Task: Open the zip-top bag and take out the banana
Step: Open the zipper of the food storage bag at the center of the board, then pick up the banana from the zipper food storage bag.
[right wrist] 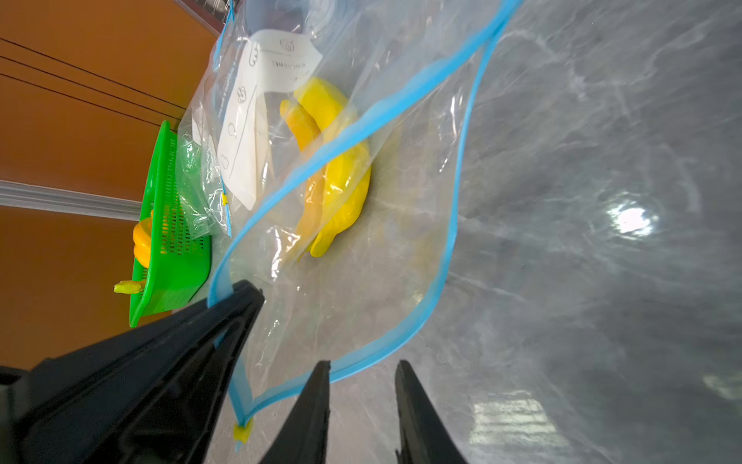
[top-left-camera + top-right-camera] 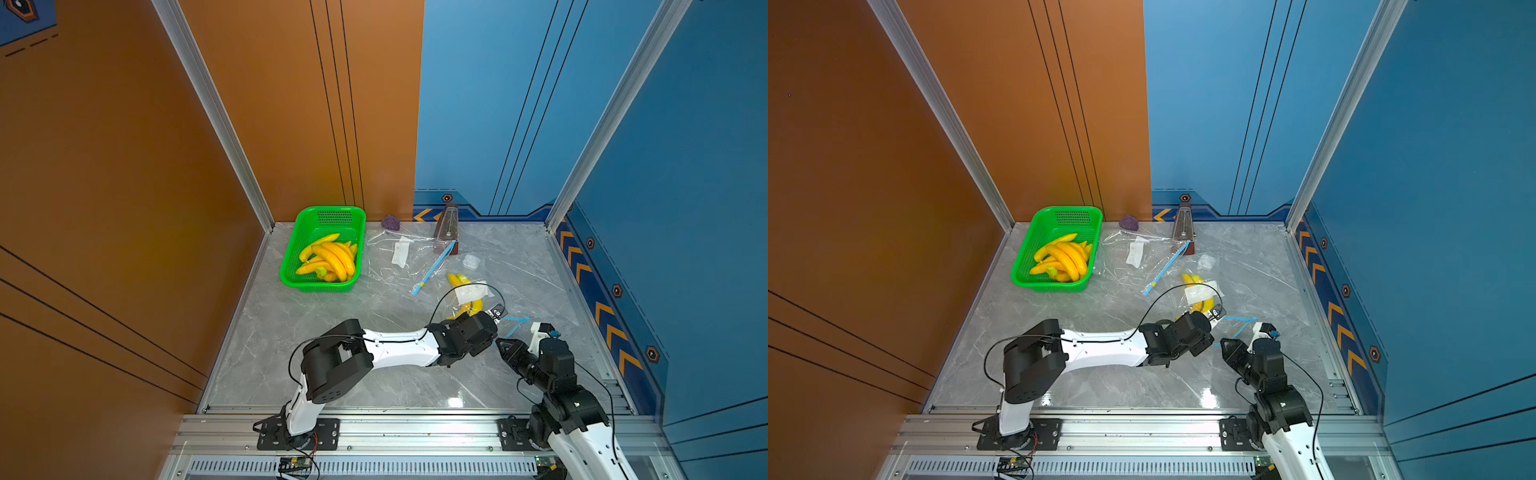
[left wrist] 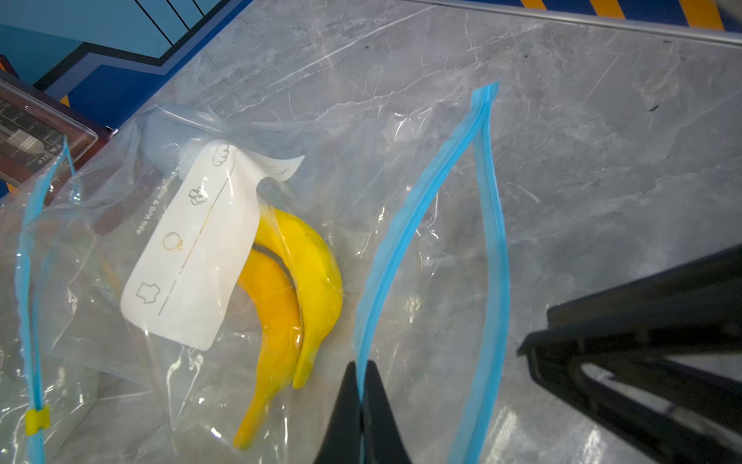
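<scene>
- We see the zip-top bag (image 3: 361,160) as thin clear plastic film, glossy and creased, with a smoother blue plastic zip strip (image 3: 498,241) along its mouth.
- The banana (image 3: 311,277) inside looks to us like smooth yellow plastic with a waxy sheen.
- The bag's white label (image 3: 192,257) we read as matt and paper-like.
- The table (image 1: 602,152) shows us a grey marble-look surface, polished enough to mirror the lamps.
- The basket (image 2: 320,287) is glossy green perforated plastic.
- On the left gripper (image 3: 362,367) and right gripper (image 1: 363,365) we find matt black plastic fingers.
- The frame rail (image 2: 415,428) looks to us like brushed bare metal.
</scene>
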Robot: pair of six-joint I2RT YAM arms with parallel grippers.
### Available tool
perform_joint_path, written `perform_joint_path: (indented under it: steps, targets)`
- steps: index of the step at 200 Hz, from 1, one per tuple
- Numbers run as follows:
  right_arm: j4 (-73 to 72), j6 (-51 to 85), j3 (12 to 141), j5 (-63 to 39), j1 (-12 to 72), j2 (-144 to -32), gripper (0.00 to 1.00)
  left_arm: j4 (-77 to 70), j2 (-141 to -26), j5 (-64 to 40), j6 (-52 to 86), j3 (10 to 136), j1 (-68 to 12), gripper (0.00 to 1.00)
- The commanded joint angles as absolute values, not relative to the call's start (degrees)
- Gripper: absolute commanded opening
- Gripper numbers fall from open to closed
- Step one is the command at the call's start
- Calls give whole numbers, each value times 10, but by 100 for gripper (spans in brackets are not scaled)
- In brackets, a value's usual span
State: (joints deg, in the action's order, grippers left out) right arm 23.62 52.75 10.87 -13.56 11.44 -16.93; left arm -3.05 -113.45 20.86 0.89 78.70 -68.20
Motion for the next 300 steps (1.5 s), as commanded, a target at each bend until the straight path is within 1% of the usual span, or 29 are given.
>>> perform_joint_path:
  steps: [1, 24, 43, 62, 86, 111, 131, 137, 164, 181, 200, 223, 236, 245, 254, 278, 300]
  targets:
    - [150, 548, 100, -138, 140, -186, 28, -62, -1107, 206, 25, 772, -678, 0]
    - [89, 555, 94, -126, 168, -217, 28, -62, -1104, 204, 27, 773, -683, 0]
    - [68, 549, 92, -90, 183, -252, 29, -65, -1104, 200, 32, 770, -684, 0]
    - [21, 548, 78, -74, 180, -290, 30, -71, -1104, 198, 40, 764, -683, 0]
    - [-38, 538, 76, -51, 175, -336, 34, -77, -1105, 196, 52, 755, -683, 0]
    - [-136, 533, 69, -40, 174, -416, 34, -94, -1099, 192, 66, 740, -682, 0]
    - [-229, 538, 66, -49, 174, -499, 45, -108, -1093, 184, 79, 730, -682, 0]
    - [-253, 539, 68, -53, 175, -523, 46, -109, -1092, 184, 81, 730, -681, 0]
    - [-319, 538, 83, -51, 179, -609, 47, -118, -1087, 184, 89, 724, -681, 0]
    - [-337, 535, 89, -34, 181, -639, 48, -124, -1085, 178, 97, 719, -679, 0]
    - [-354, 523, 100, -17, 184, -662, 52, -131, -1085, 167, 107, 714, -675, 0]
    - [-352, 509, 111, 1, 184, -673, 54, -132, -1077, 161, 114, 703, -671, 14]
    - [-337, 502, 112, 16, 183, -666, 55, -132, -1056, 170, 114, 685, -666, 29]
    - [-318, 498, 115, 28, 182, -658, 55, -131, -1036, 181, 118, 668, -662, 36]
    - [-306, 492, 116, 33, 181, -650, 55, -131, -1014, 186, 125, 650, -653, 40]
    - [-284, 478, 122, 44, 180, -640, 55, -130, -971, 170, 144, 618, -628, 56]
    - [-283, 477, 124, 46, 181, -647, 55, -129, -963, 181, 191, 601, -599, 65]
